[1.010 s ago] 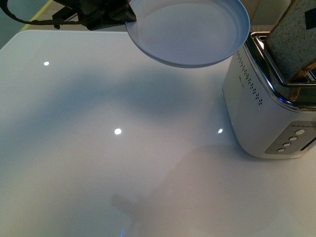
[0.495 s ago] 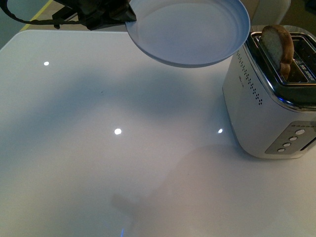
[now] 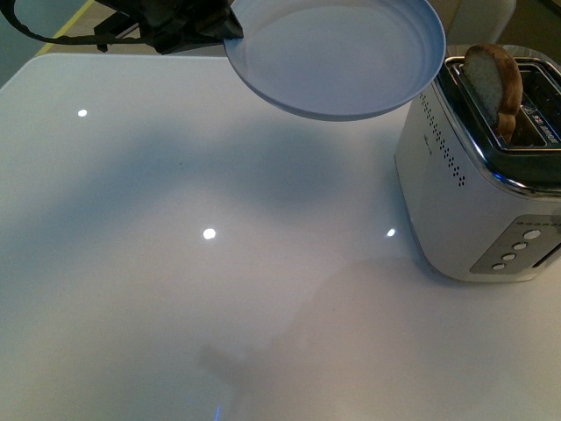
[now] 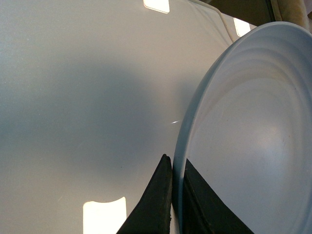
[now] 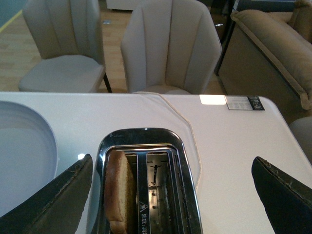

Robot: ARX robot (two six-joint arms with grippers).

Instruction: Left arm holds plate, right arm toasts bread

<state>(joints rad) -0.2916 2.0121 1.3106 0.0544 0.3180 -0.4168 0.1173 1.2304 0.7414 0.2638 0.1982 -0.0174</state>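
Against the picture one second back, the bread (image 3: pixel 495 83) has gone from above the toaster (image 3: pixel 456 193) down into a slot. Against the picture half a second back, the right gripper has moved up.

Front view:
- The left gripper (image 3: pixel 210 24) is clamped on the rim of the plate (image 3: pixel 333 57) and holds it in the air, tilted, above the far part of the white surface (image 3: pixel 175 263).
- The plate's edge is just beside the toaster's top corner. Whether they touch cannot be told.
- The bread stands upright in the slot nearer the plate, its rounded crust above the chrome top.
- The toaster's front panel (image 3: pixel 517 250) carries round buttons. The print on the panel and on the side wall is too small to read.

Left wrist view:
- The two black jaws of the left gripper (image 4: pixel 174 163) pinch the plate (image 4: pixel 253 136) rim, one on each face.

Right wrist view:
- The right gripper (image 5: pixel 171 160) is above the toaster (image 5: pixel 185 146), its fingers (image 5: pixel 53 200) wide apart and holding nothing.
- The bread (image 5: pixel 117 190) sits in the slot on the plate (image 5: pixel 24 156) side; the other slot holds none.
- A white cord (image 5: pixel 187 126) runs away from the toaster.
- A small printed card (image 5: pixel 245 103) lies on the far surface; it is not legible.
- Two chairs (image 5: pixel 170 44) stand beyond.
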